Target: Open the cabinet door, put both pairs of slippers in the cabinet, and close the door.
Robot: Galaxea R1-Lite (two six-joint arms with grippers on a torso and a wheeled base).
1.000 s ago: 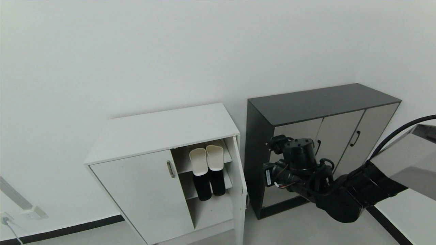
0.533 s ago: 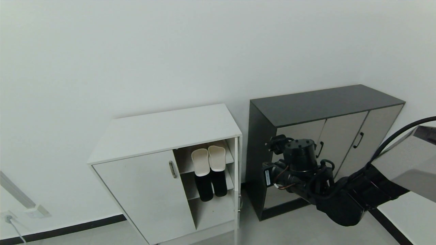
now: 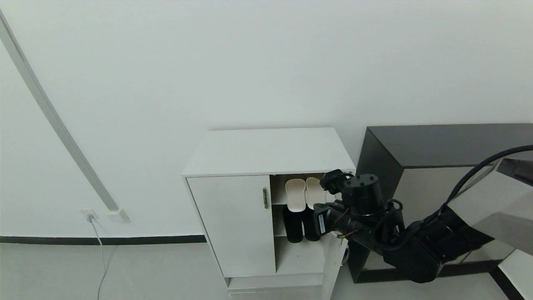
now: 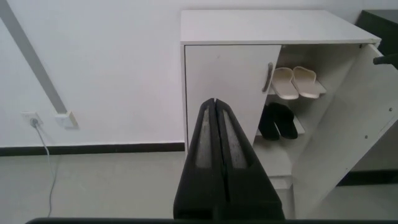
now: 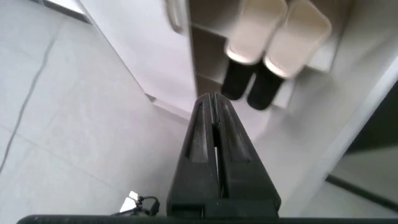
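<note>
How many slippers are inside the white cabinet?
4. Two white slippers lie side by side in the cabinet's open half; two black slippers lie just below them. The closed door could hide more.

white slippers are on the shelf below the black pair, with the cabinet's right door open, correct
No, the white slippers sit on the shelf above the black pair; the left wrist view shows it. The right door of the cabinet is open.

right arm (image 3: 416, 250) hides open door (image 3: 335, 266) top; dark cabinet (image 3: 437, 141) cropped
</note>
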